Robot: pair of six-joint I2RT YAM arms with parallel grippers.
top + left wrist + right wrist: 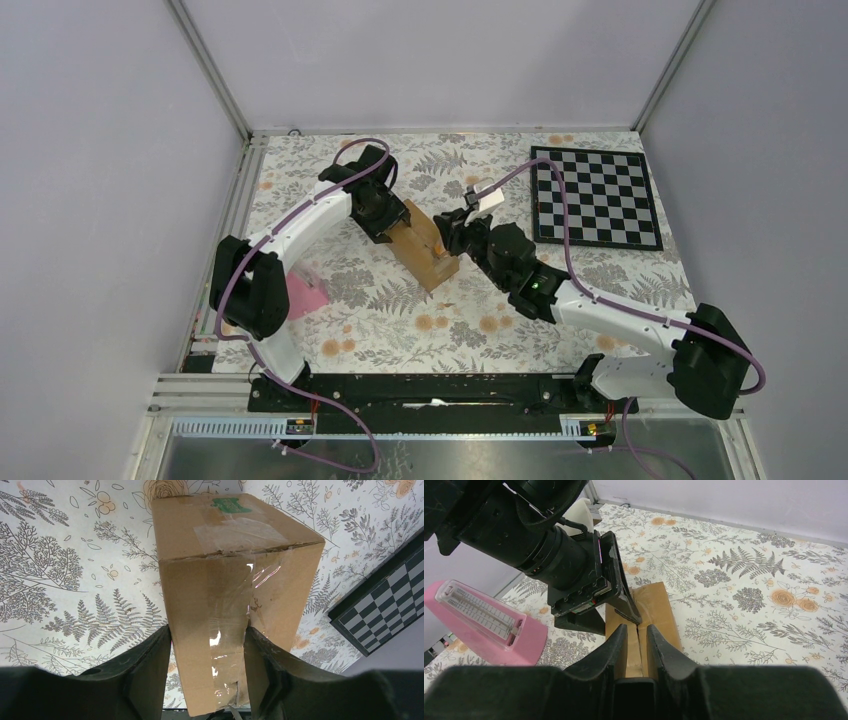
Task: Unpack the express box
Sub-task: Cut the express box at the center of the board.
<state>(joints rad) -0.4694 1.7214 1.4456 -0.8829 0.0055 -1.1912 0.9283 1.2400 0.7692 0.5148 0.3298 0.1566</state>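
Left wrist view has the box (235, 595) clamped in the left tool (209, 632), one finger on each side, its seam under clear tape (227, 530). It is sealed, flaps down, so nothing inside shows. I judge the unpacking barely begun: tape to part, flaps to open, contents to lift out. The box is mid-desk (400, 330) between both arms. The right tool (638, 630) is at its other end, jaws almost together — whether they pinch anything I cannot tell.

Brown express box (428, 258) between the left arm's jaws, seemingly in their grip.
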